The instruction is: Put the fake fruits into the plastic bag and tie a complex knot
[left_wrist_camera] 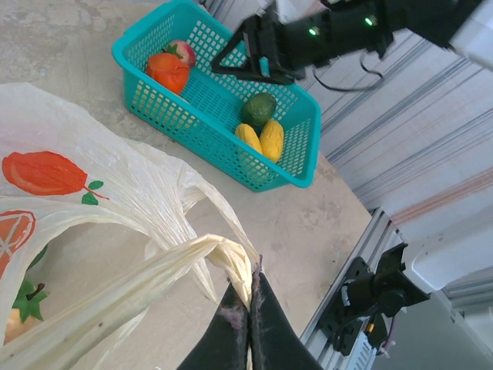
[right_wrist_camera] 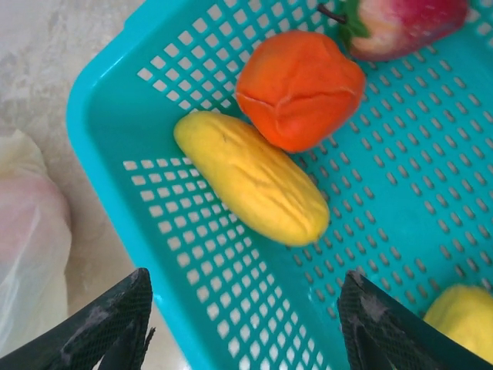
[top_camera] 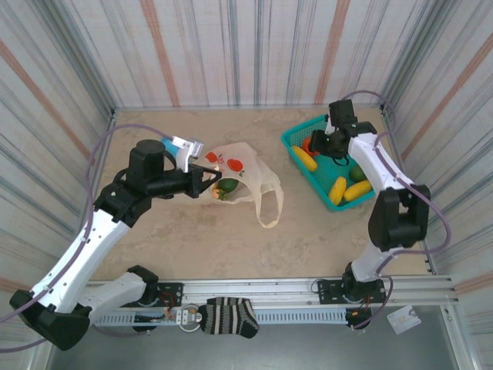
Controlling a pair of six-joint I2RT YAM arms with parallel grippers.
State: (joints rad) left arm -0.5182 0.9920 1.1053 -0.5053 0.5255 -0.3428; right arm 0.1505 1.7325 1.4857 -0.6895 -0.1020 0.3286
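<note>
**Table** (top_camera: 231, 247): pale marbled surface carrying everything, enclosed by striped panels (top_camera: 231, 54).

**Plastic bag** (top_camera: 245, 179): thin and cream with red-orange fruit-slice prints. It lies crumpled left of centre, one loop handle trailing toward the near edge. From my left wrist (left_wrist_camera: 131, 185), part of its rim is drawn up into a gathered strip.

**Basket** (top_camera: 291, 141): teal mesh, set at a slant on the right side of the table, well apart from the bag.

**My left tool** (left_wrist_camera: 248, 301): fingers pressed together, pinching the gathered strip of the bag. From above (top_camera: 209, 183) it meets the bag's left side.

**My right tool** (right_wrist_camera: 246, 331): fingers spread wide over the basket's end nearer the bag, gripping nothing. The left wrist view (left_wrist_camera: 245, 60) also shows it poised above the basket.

**In the basket:** a long yellow fruit (right_wrist_camera: 250, 189) touches an orange fruit (right_wrist_camera: 299, 86), and a pink-red fruit (right_wrist_camera: 400, 23) lies just beyond that in the corner. Toward the other end a dark green fruit (left_wrist_camera: 259, 109) sits beside two yellow fruits (left_wrist_camera: 262, 140).

**In the bag:** a green fruit (top_camera: 227, 186) shows at the bag's left side, near my left tool.
</note>
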